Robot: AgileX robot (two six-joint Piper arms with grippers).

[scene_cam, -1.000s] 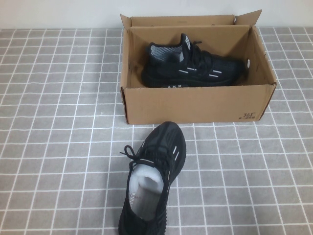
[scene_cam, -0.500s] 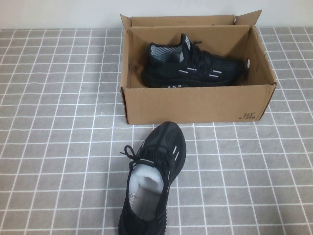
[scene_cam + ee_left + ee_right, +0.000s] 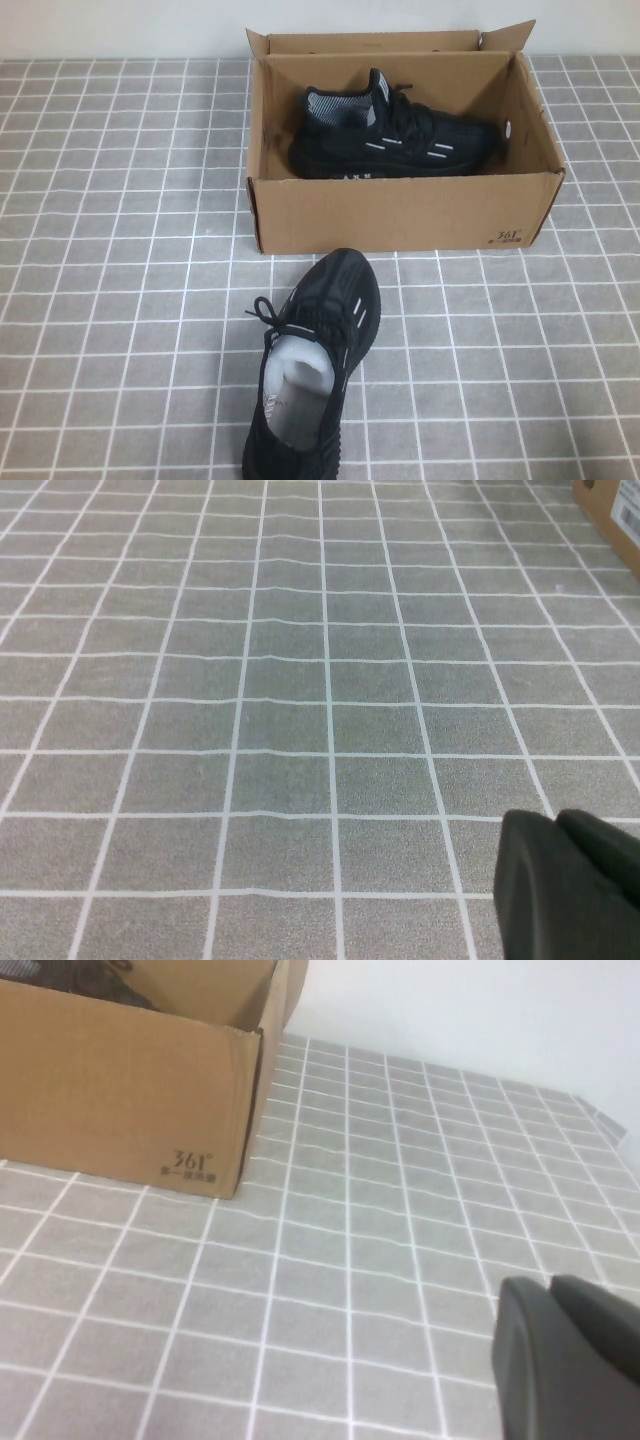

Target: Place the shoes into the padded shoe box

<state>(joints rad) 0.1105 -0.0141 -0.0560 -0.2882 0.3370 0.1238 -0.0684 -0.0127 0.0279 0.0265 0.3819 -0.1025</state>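
The brown cardboard shoe box [image 3: 400,212] stands open at the back of the table, its "361" print at the front right corner. One black sneaker [image 3: 395,140] lies inside it, toe to the right. The other black sneaker [image 3: 310,375] lies on the tiled cloth in front of the box, toe toward it, pale lining showing. Neither arm shows in the high view. My left gripper [image 3: 560,825] is shut and empty above bare tiles. My right gripper [image 3: 550,1295] is shut and empty to the right of the box corner [image 3: 190,1165].
Grey cloth with a white grid covers the table [image 3: 120,250]. A white wall runs behind the box. The box's rear flaps stand upright. A corner of the box [image 3: 612,505] shows in the left wrist view.
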